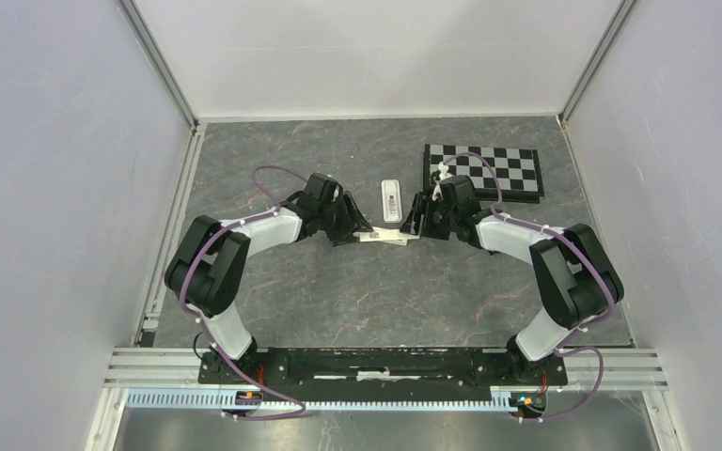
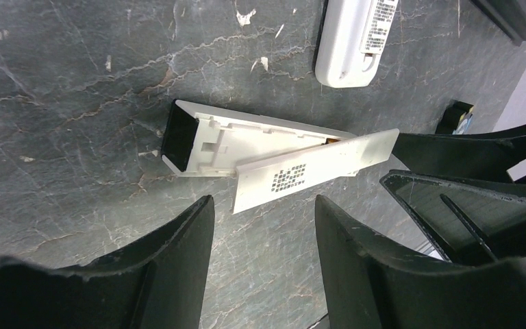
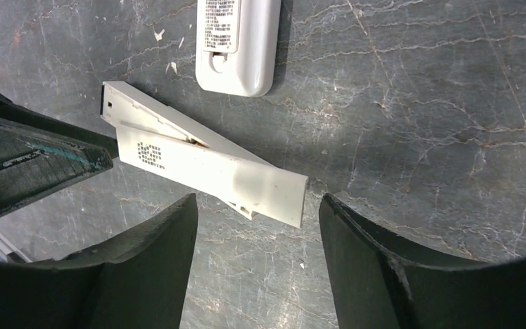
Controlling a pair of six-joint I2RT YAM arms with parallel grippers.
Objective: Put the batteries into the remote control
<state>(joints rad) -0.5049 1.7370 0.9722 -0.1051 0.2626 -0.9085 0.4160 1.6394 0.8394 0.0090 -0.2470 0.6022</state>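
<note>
Remote control (image 1: 391, 199): flat on the desk (image 1: 338, 301), back up so the recess is reachable; its cover is off, lying across it. Batteries not in view. The remote, a slim white bar (image 2: 246, 147) with a skewed cover plate (image 2: 315, 168), lies between my tools. Left tool (image 2: 264, 209) and right tool (image 3: 258, 202) are both spread, pinching nothing, one at each end, probably to work that plate.

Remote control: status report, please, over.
Open and empty: left gripper, right gripper, flanking slim white remote control. Beyond it, another white item label side up, untouched. No batteries in view. Loose cover askew across remote control.
</note>
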